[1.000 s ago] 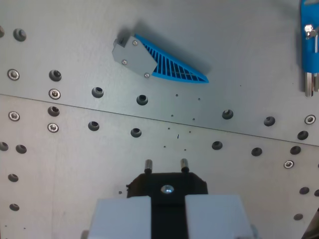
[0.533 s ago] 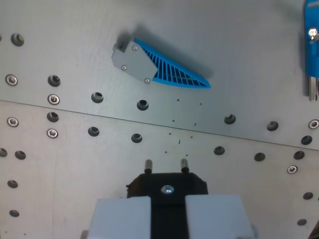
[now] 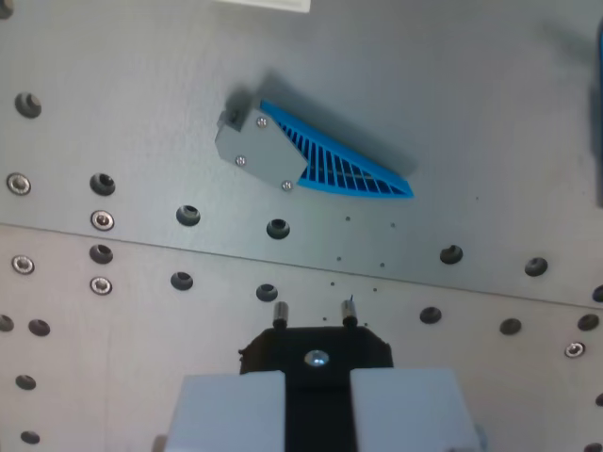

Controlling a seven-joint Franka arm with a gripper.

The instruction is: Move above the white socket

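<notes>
In the wrist view, my gripper (image 3: 317, 379) sits at the bottom centre, its two white fingers (image 3: 231, 410) shut on a black plug (image 3: 283, 347). The plug's two metal pins (image 3: 350, 312) point toward the top of the picture. A thin white strip, which may be the edge of the white socket (image 3: 264, 3), shows at the very top, left of centre and far from the plug. Most of it is out of frame.
A grey block with a blue ribbed wedge (image 3: 316, 160) lies on the metal plate (image 3: 471, 113) between the plug and the white strip. Rows of holes and screws (image 3: 102, 220) cross the plate. A blurred blue part (image 3: 599, 85) shows at the wrist view's right edge.
The whole scene has slid down and slightly right in the picture, so the camera has moved toward the top of the view. The white strip has come into view; the blue part at the right has nearly left it.
</notes>
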